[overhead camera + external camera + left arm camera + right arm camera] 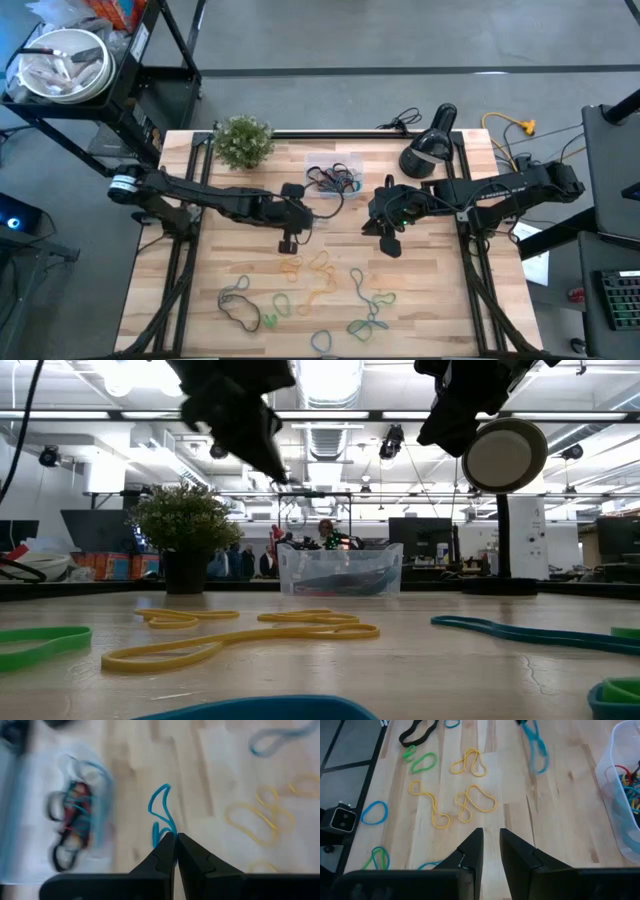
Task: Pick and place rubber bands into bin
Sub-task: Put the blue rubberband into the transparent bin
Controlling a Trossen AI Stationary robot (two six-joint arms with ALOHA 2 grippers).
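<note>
The left gripper (175,840) hangs above the table near the middle of the high view, its fingers pinched together on a blue rubber band (161,815) that dangles from the tips. The clear bin (335,178) sits just up and right of it in that view, with a tangle of bands inside. The right gripper (490,847) waits at centre right with its jaws slightly apart and nothing between them. Loose yellow bands (312,268), green bands (372,300) and a black band (238,305) lie lower in the high view, well apart from both grippers
</note>
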